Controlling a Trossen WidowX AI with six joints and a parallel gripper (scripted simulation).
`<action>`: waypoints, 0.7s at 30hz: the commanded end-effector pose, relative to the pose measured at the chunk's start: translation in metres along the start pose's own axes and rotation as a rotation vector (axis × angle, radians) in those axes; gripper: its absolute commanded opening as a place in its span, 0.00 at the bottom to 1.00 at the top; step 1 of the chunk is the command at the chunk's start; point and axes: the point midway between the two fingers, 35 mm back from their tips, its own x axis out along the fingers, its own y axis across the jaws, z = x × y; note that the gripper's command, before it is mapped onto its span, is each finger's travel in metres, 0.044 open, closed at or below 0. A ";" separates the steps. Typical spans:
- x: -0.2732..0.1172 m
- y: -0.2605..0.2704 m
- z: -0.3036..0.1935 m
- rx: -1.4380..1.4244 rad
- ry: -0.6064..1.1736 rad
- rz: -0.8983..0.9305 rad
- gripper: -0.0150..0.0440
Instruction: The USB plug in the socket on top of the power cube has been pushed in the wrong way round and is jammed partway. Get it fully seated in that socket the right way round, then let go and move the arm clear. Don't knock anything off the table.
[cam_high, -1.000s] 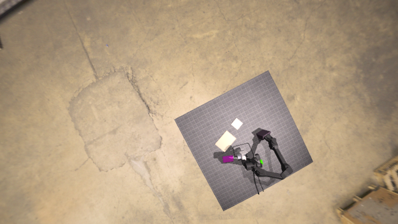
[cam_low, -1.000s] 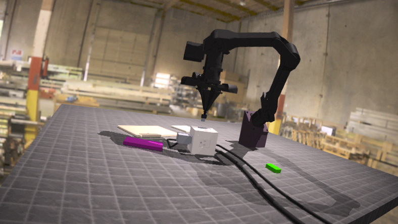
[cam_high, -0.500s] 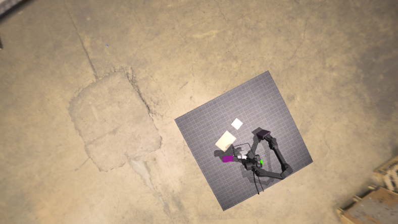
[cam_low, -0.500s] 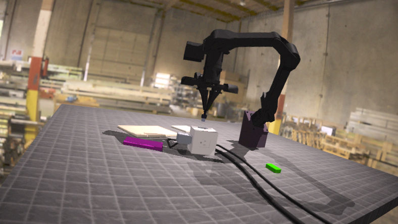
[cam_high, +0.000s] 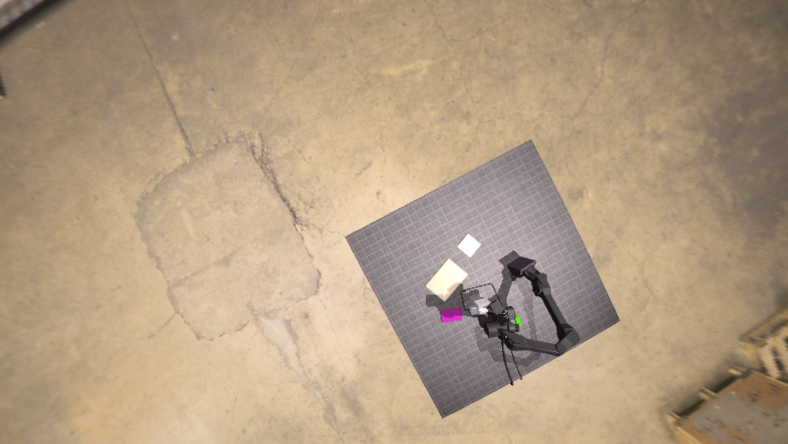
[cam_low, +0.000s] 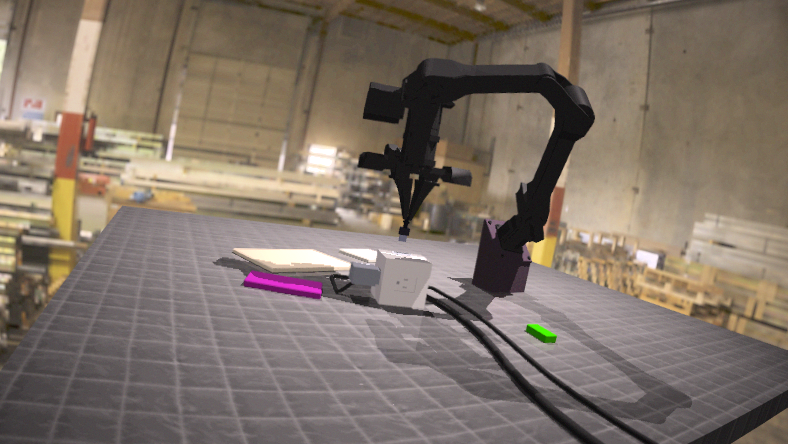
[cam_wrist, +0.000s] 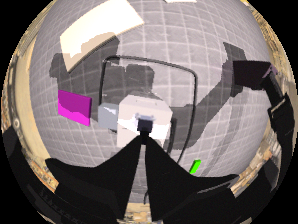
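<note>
While the gripper (cam_low: 403, 230) pinches the plug (cam_low: 403, 238) upright at mid-frame, the power cube (cam_low: 401, 278) sits straight below, apart

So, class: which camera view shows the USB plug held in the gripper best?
The exterior view: the USB plug shows side-on, pinched at the gripper tips, hanging above the power cube. The wrist view shows it end-on between the fingers, over the cube. In the top view the arm hides it.
</note>
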 end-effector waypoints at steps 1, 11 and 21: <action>0.001 0.000 -0.001 0.002 0.008 0.001 0.25; 0.002 0.000 -0.001 0.004 0.016 0.001 0.25; 0.003 0.000 -0.002 0.006 0.024 0.001 0.25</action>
